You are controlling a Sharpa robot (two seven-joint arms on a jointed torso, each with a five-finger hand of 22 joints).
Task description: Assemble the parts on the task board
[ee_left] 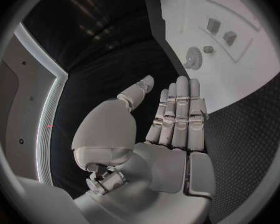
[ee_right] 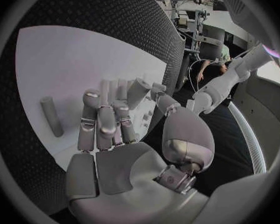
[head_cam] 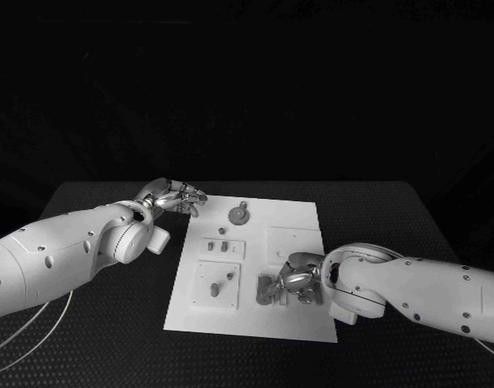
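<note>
Fig.: assembly in progress, seen from head and both wrist cams.

Board [head_cam: 299,323]: white plate at table centre, w/ recessed panels; parts stand or lie on them. A disc part [head_cam: 238,215] sits near the far edge; small pegs [head_cam: 223,244] lie in the mid-left panel; a further pair rests in the near-left panel [head_cam: 217,284].

Left hand [head_cam: 175,196]: hovers at the board's far-left corner, just off its edge. Left wrist view shows the left hand [ee_left: 177,119] w/ fingers straight and pressed side by side, thumb apart, palm bare, holding nothing. Judged: parked clear so the right arm has room and the head cam's view of the board stays open.

Right hand [head_cam: 296,279]: well above the near-centre of the board, fingers curled above the parts there. Right wrist view shows the right hand [ee_right: 112,124] w/ fingers slightly bent, a pale peg in view by the fingertips; whether it is pinched, or touched at all, cannot tell. A cylinder [ee_right: 51,115] lies loose on the board beside the fingers, not touched.

Step, judged: right hand is about to pick or seat a part at the near-centre station; the downward-pointing hand suits a fine vertical fit. Most parts seem unassembled, so the task is early. Risk: curled fingers could nudge the loose cylinder.
</note>
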